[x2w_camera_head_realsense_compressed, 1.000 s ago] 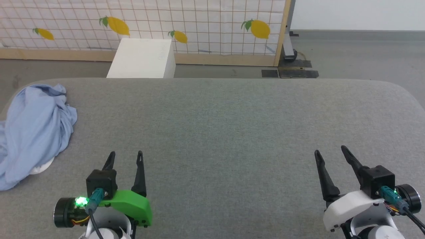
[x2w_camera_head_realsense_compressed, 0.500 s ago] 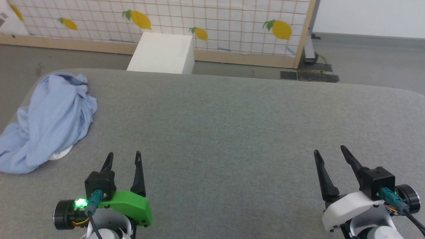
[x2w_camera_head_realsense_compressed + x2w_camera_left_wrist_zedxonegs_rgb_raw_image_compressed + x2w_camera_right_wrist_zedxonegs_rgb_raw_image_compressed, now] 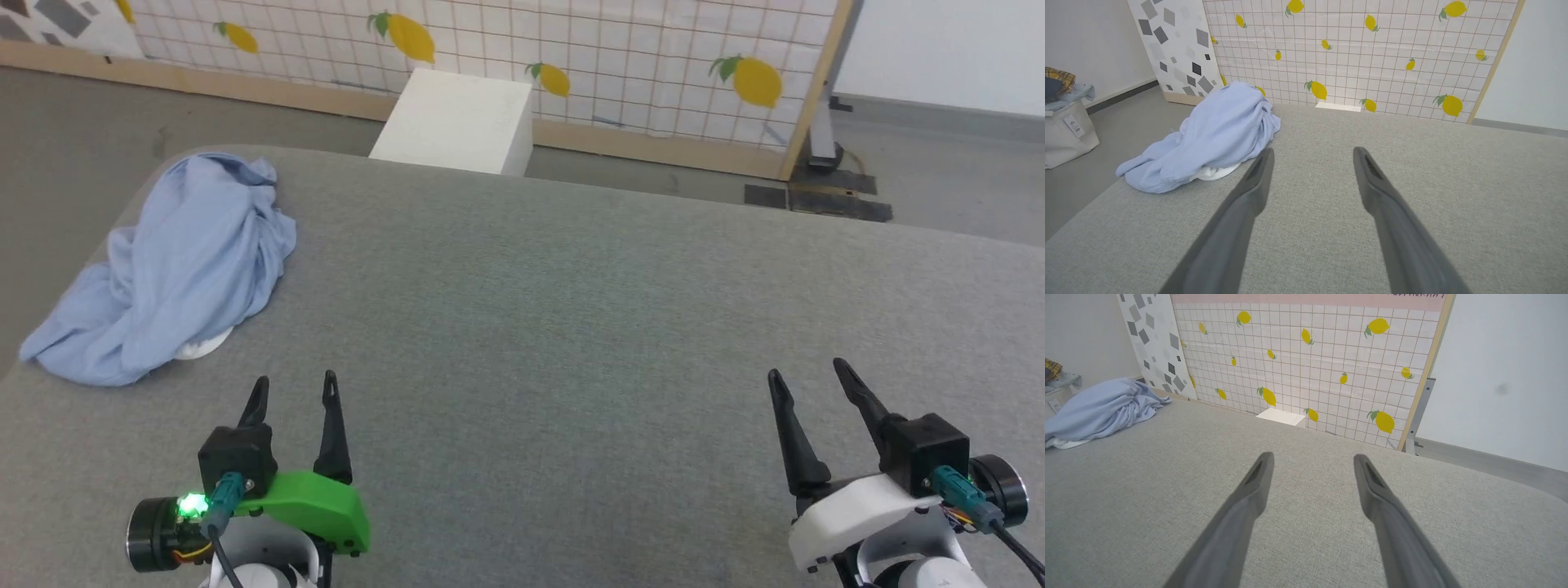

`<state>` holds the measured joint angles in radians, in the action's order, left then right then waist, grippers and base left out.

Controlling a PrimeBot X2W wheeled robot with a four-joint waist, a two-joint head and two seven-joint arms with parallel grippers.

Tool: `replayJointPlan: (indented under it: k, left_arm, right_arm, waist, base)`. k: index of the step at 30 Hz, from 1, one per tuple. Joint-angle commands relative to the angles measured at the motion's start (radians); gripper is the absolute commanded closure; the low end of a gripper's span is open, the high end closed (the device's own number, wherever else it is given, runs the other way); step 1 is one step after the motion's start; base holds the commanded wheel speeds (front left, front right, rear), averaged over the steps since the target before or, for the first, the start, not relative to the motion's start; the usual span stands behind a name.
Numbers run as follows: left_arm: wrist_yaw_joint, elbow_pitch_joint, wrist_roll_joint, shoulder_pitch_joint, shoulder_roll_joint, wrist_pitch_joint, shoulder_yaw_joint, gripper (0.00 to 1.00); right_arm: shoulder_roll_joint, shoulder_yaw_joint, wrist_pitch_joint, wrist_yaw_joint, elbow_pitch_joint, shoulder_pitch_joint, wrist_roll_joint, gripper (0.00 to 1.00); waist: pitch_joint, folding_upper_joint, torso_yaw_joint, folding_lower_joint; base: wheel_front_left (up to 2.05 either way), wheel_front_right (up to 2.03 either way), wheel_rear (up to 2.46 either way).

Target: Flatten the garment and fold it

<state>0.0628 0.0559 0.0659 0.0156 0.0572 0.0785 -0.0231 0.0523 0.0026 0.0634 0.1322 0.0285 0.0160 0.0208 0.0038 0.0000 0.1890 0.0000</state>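
— What sort of room is this?
— Most likely a robot test lab dressed up as a home: a freestanding lemon-print screen (image 3: pixel 653 49) in a wooden frame, a bare white wall (image 3: pixel 1494 375), a grey floor (image 3: pixel 65 114).
— And that corner?
— A pale bin (image 3: pixel 1065 130), perhaps holding clothes.

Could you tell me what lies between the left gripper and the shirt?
Bare grey table separates the left gripper and the shirt; the head view shows it.

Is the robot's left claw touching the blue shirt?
Apart. The head view shows bare grey surface between the open left gripper and the crumpled shirt.
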Motion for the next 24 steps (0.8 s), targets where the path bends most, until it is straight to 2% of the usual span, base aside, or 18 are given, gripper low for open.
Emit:
replayJointPlan:
  k: [1,24]
  left_arm:
    - [0.009,0.004,0.014,0.005,0.005,0.012,0.001,0.00]
    - [0.050,0.030,0.046,-0.002,0.002,0.061,0.006,0.00]
  right_arm:
    - [-0.001,0.001,0.011,-0.001,0.003,-0.005,0.008,0.00]
    - [-0.001,0.011,0.049,-0.001,0.024,-0.006,0.027,0.00]
  waist:
    - [0.001,0.0000,0.016,0.0000]
    - [-0.002,0.0000,0.142,0.0000]
  base:
    - [0.00,0.00,0.00]
    - [0.00,0.00,0.00]
